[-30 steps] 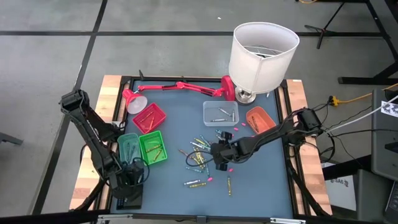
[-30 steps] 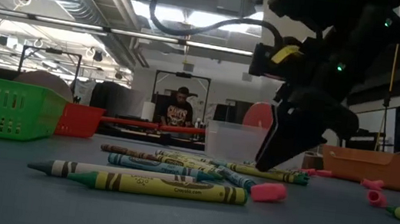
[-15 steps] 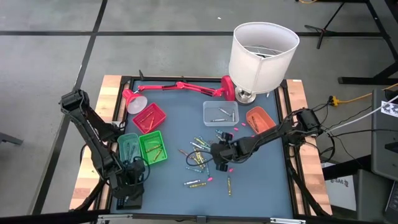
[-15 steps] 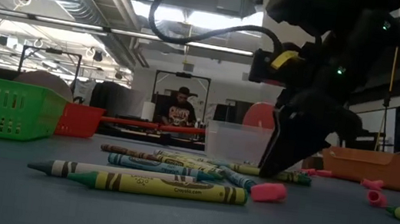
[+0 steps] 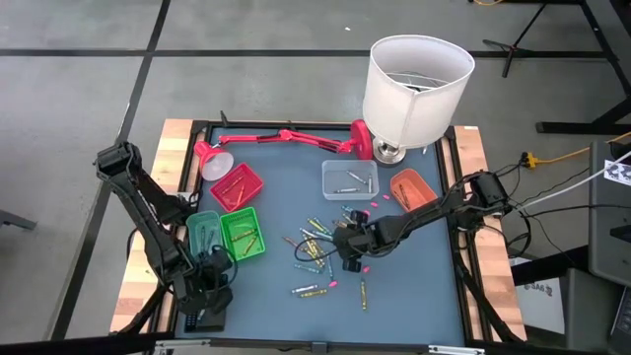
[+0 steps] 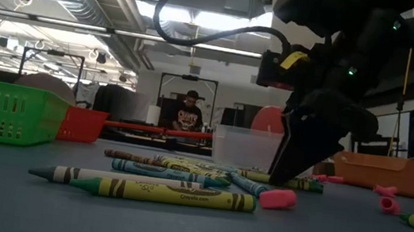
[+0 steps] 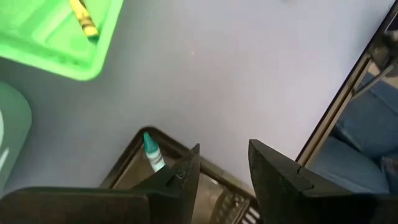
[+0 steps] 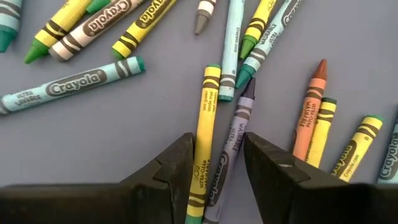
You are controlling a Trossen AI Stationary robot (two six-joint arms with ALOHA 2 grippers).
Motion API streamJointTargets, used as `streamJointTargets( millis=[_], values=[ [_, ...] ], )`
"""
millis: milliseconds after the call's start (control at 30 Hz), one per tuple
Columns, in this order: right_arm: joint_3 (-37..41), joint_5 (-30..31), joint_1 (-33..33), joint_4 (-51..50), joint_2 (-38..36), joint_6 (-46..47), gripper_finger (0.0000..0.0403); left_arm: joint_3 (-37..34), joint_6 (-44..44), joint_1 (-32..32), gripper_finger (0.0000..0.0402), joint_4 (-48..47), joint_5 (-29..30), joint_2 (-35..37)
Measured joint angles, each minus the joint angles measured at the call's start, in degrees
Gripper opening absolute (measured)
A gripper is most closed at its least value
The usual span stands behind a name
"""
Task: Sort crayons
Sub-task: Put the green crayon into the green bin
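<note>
1. Table (image 5: 414,296): flat, matte blue-grey surface set in a pale wooden frame.
2. Crayons (image 5: 317,244): thin paper-wrapped sticks with pointed tips, scattered loose across the middle of the table; yellow, green, blue, grey and orange wrappers show in the right wrist view.
3. Right end effector (image 5: 344,240): lowered onto the loose crayons at the table's centre. Its two dark, blunt fingers (image 8: 268,163) stand apart, with a yellow crayon (image 8: 204,130) and a grey-violet crayon (image 8: 235,140) lying side by side in the gap. Whether the pads touch either stick is probably not resolvable from here; neither appears lifted.
4. Left end effector (image 5: 204,286): moving slowly at the near left edge of the table, fingers spread with nothing between them.
5. Green tray (image 5: 243,235): small rectangular slotted plastic basket, left of the crayon scatter, holding a few sticks.
6. Pink eraser bit (image 6: 277,198): short, stubby, rounded, lying just beside the right end effector.
</note>
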State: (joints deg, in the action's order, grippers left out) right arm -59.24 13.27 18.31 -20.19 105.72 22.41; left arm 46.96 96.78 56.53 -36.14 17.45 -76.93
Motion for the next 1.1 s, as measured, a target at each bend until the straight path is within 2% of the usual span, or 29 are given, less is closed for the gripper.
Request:
streamJointTargets(
  millis=[300, 533, 1100],
  values=[
    [-0.04, -0.3, 0.04, 0.68, -0.03, -1.86, 0.0145, 0.0, 0.01, -0.04, 0.0121, 0.0, 1.8, 0.0],
    [-3.77, 0.01, 0.04, 0.14, -0.03, -6.33, 0.0145, 0.0, 0.03, -0.04, 0.0121, 0.02, 1.86, 0.0],
    [-4.67, -4.32, 0.09, -5.94, 0.36, -3.18, 0.0145, 0.0, 0.03, -0.04, 0.0121, 0.0, 1.86, 0.0]
  ],
)
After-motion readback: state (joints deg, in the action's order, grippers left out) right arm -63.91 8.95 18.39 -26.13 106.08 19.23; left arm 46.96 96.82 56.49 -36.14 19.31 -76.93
